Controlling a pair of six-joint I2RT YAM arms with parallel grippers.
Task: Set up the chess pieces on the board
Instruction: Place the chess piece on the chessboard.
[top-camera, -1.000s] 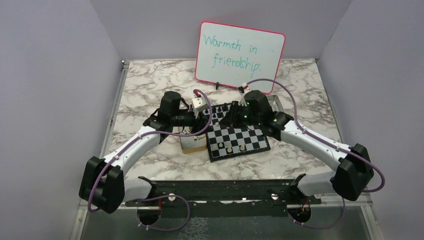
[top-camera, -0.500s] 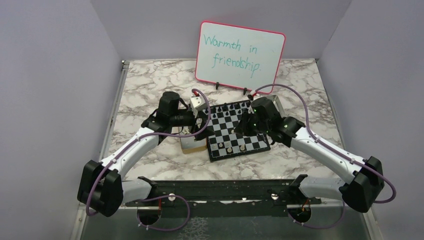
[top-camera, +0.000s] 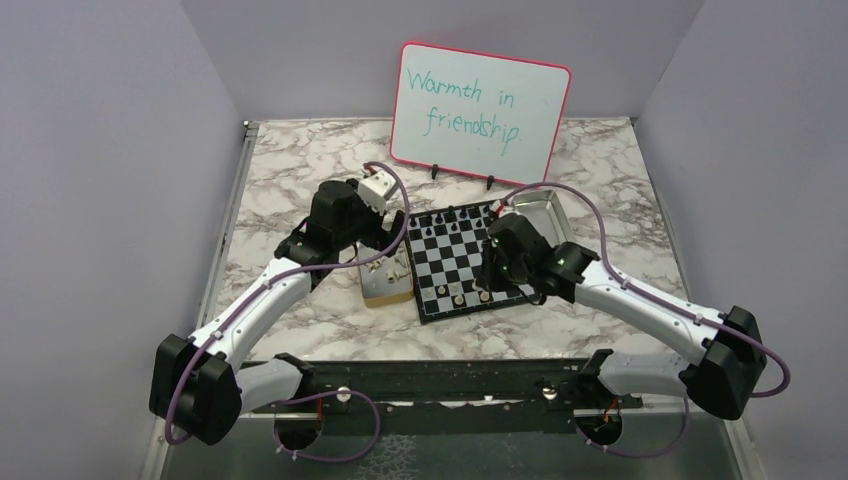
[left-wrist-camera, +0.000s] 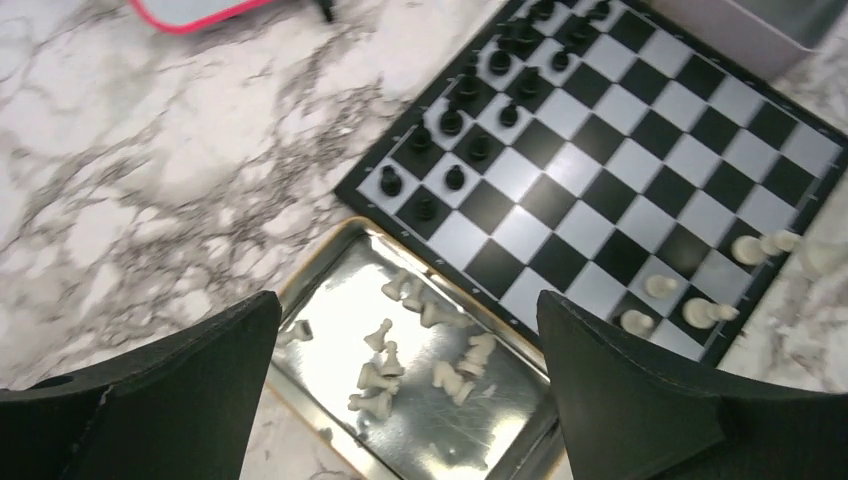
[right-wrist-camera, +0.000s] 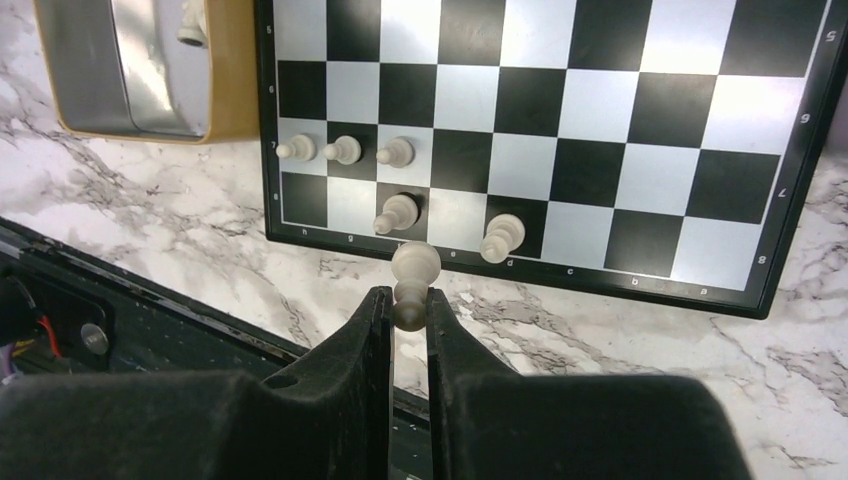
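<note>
The board (top-camera: 470, 255) lies mid-table, black chess pieces (left-wrist-camera: 455, 120) standing along its far rows. A few cream pieces (right-wrist-camera: 343, 150) stand near its front edge. My right gripper (right-wrist-camera: 407, 298) is shut on a cream piece (right-wrist-camera: 413, 265), held just off the board's front border (right-wrist-camera: 520, 275); seen from above it (top-camera: 492, 275) hangs over the near rows. My left gripper (left-wrist-camera: 408, 305) is open, empty, above the tan box (left-wrist-camera: 330, 455), where several loose cream pieces (left-wrist-camera: 385, 370) lie on the shiny bottom. In the top view the left gripper (top-camera: 392, 252) hangs at the board's left side.
A silver metal tray (top-camera: 540, 208) sits behind the board's right corner. A pink-framed whiteboard (top-camera: 480, 112) stands at the back. The tan box (top-camera: 385, 290) touches the board's left edge. The black base rail (top-camera: 440, 385) runs along the near table edge.
My left gripper opened wide and pulled back left from the middle of the board's left edge to above the box. My right gripper carried the cream piece from over the board's middle rows to its front edge.
</note>
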